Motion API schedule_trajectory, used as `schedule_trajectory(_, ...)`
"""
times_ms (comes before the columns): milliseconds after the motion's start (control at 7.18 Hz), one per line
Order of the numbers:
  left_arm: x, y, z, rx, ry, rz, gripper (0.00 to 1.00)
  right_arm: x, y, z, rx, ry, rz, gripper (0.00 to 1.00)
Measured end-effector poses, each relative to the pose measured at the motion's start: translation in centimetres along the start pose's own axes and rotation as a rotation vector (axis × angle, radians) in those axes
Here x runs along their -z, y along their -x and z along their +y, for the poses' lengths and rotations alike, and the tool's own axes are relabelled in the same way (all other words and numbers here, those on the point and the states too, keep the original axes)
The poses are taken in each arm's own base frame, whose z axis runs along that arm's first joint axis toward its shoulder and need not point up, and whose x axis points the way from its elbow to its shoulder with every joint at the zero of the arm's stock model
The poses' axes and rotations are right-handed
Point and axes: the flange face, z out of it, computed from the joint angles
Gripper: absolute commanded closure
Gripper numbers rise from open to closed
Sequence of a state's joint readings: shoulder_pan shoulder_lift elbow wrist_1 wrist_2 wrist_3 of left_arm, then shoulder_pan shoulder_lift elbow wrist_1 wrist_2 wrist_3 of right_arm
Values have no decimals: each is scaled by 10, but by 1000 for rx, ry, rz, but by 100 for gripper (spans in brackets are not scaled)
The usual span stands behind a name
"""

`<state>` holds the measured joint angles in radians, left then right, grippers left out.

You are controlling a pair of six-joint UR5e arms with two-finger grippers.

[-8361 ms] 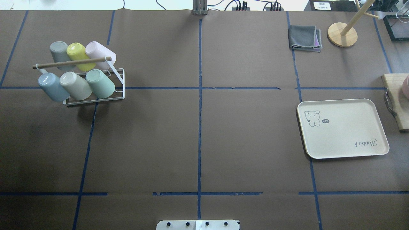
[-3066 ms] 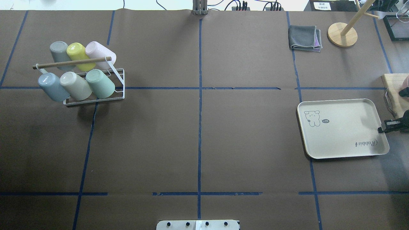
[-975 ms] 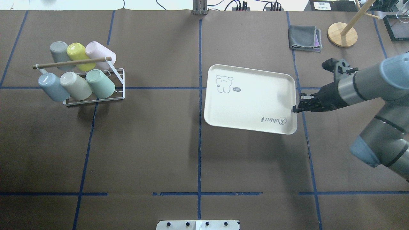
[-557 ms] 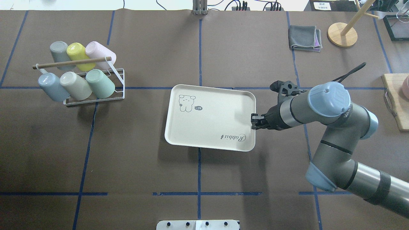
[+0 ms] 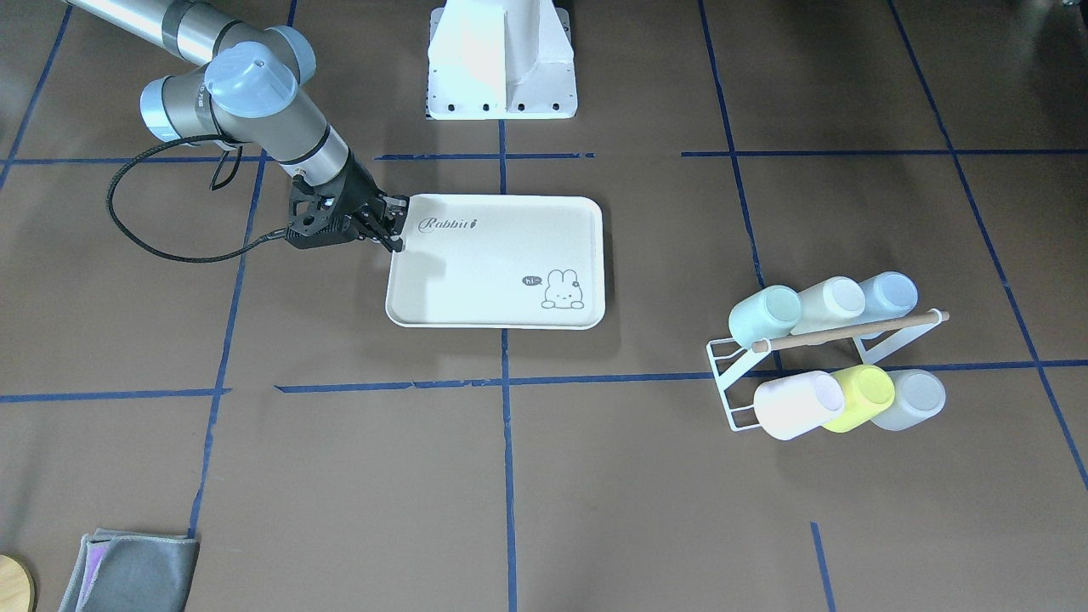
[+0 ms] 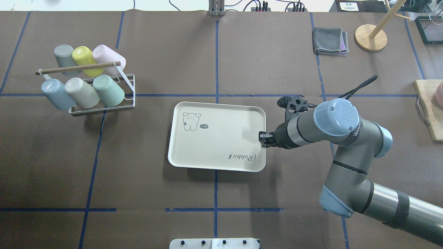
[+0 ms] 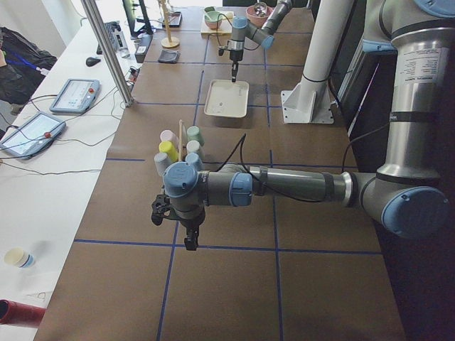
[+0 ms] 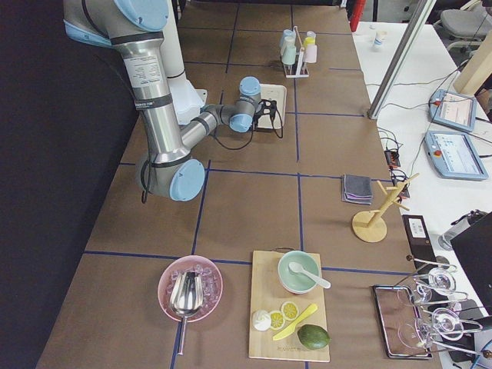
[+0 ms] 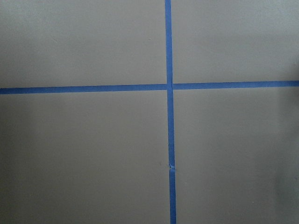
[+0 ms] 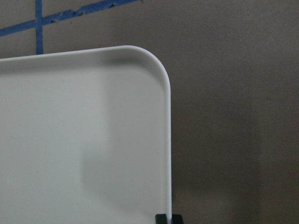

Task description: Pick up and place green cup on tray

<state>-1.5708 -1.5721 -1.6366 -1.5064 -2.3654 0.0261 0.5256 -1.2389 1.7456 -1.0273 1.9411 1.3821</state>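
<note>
The green cup point(image 6: 108, 90) lies tilted in the front row of a white wire rack point(image 6: 129, 86) at the far left, beside cream, blue, yellow-green, pink and grey cups. From the front-facing view the green cup point(image 5: 763, 314) is the leftmost of the rack's far row. The tray point(image 6: 221, 138) sits at the table's middle, and I cannot tell whether it touches the table. My right gripper point(image 6: 262, 135) is shut on the tray's right rim; in the right wrist view its fingertips point(image 10: 167, 218) pinch that rim. My left gripper point(image 7: 190, 238) hangs over bare table near the rack; I cannot tell its state.
A folded grey cloth point(image 6: 330, 40) and a round wooden stand base point(image 6: 370, 37) lie at the far right. A wooden board point(image 6: 429, 114) with food items sits at the right edge, and a pink bowl with a scoop point(image 8: 189, 288) is beside it.
My right arm came in from the right, closed on the tray's rim and carried it leftward to the table's middle. In the last half second it moved slightly further left and nearer.
</note>
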Motion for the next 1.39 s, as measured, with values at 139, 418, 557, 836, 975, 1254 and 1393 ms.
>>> schedule_trajectory(139, 0, 0, 0, 0, 0, 0, 0, -1, 1, 1, 1, 1, 0, 0)
schedule_trajectory(418, 0, 0, 0, -2, -1, 0, 0, -1, 4, 1, 3, 1, -5, 0)
schedule_trajectory(557, 1, -1, 0, -3, -1, 0, 0, 0, 5, 1, 3, 1, -7, 0)
schedule_trajectory(836, 7, -10, -8, -31, -14, -2, 0, 12, 4, -11, -6, -15, -14, 0)
schedule_trajectory(975, 16, -25, -24, -77, -32, -2, 0, 25, 3, -22, -22, -28, -9, 0)
schedule_trajectory(1254, 46, -67, -55, -234, -91, 2, 0, 69, 6, -43, -69, -45, 39, 0)
schedule_trajectory(1393, 65, -92, -59, -301, -126, -2, 0, 94, 8, -50, -92, -52, 74, 0)
